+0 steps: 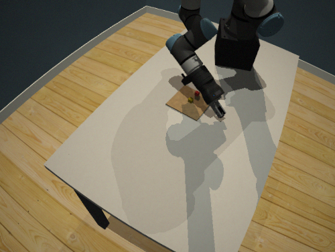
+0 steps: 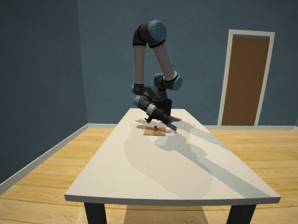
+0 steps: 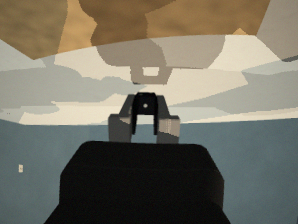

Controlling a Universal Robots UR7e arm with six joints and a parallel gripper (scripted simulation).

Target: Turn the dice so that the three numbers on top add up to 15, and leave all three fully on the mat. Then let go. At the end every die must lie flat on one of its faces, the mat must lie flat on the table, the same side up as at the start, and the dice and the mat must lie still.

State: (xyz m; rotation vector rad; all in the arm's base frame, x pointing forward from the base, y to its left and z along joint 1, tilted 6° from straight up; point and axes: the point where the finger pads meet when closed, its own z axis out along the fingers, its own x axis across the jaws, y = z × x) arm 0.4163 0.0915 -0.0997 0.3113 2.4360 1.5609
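The mat (image 1: 177, 104) (image 2: 148, 133) (image 3: 210, 20) is a brown square lying flat on the table. A red die (image 1: 197, 93) (image 2: 155, 127) and a yellow die (image 1: 190, 100) (image 2: 155, 130) lie on it, close together with a small gap; their top numbers are too small to read. My gripper (image 1: 221, 114) (image 2: 174, 128) (image 3: 145, 107) is tilted well over, beyond the mat's edge and above the table. It is shut on a black die (image 3: 145, 99) held at the fingertips. One white pip shows on the face toward the wrist camera.
The pale table (image 1: 151, 187) (image 2: 134, 179) carries large arm shadows. The robot's black base block (image 1: 236, 53) stands at its far end. The forearm and wrist reach over beside the mat, close to the red die in the top view.
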